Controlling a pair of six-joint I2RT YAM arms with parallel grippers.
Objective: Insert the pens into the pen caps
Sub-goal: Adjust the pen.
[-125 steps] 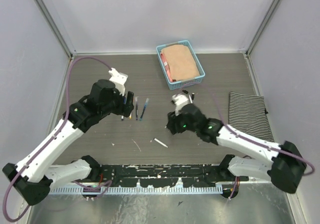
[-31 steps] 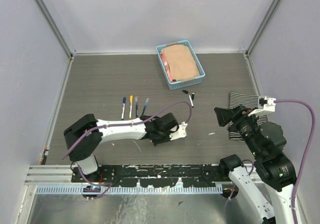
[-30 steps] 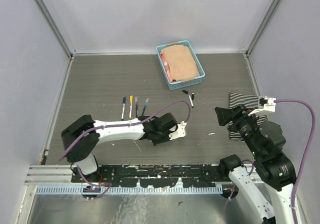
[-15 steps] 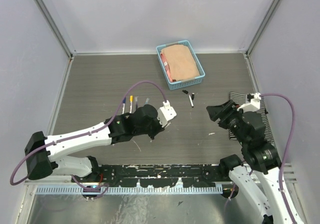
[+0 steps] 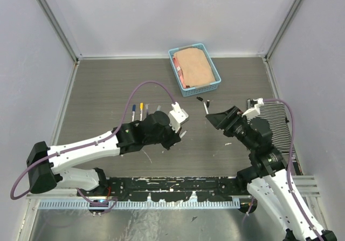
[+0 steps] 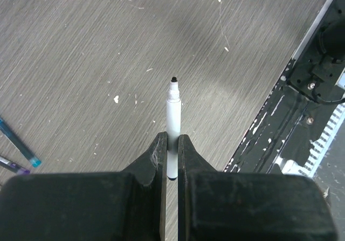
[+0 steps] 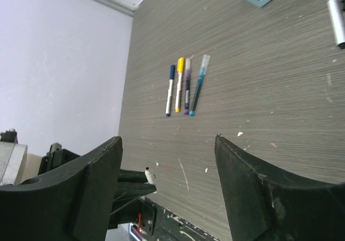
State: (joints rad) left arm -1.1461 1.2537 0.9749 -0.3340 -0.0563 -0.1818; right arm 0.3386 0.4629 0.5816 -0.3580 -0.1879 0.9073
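My left gripper (image 6: 171, 139) is shut on a white pen (image 6: 172, 123), whose bare black tip points away from the wrist, above the floor. From above, that gripper (image 5: 173, 138) hangs over the middle of the table. My right gripper (image 5: 218, 119) is open and empty to its right, and in its own view (image 7: 168, 138) it faces the held pen (image 7: 147, 174). Several pens with coloured caps (image 7: 183, 86) (image 5: 141, 108) lie side by side, partly hidden by the left arm. Another pen (image 5: 205, 107) lies beside a black pen cap (image 5: 199, 98) below the basket.
A blue basket (image 5: 174, 64) holding a tan cloth stands at the back centre. A striped cloth (image 5: 276, 123) lies at the right edge. The black rail (image 5: 172, 187) runs along the near edge, and white flecks dot the table top.
My right arm has swung left toward the table's middle and its jaws have opened wider. My left arm has lifted the white pen from low near the front and moved it back.
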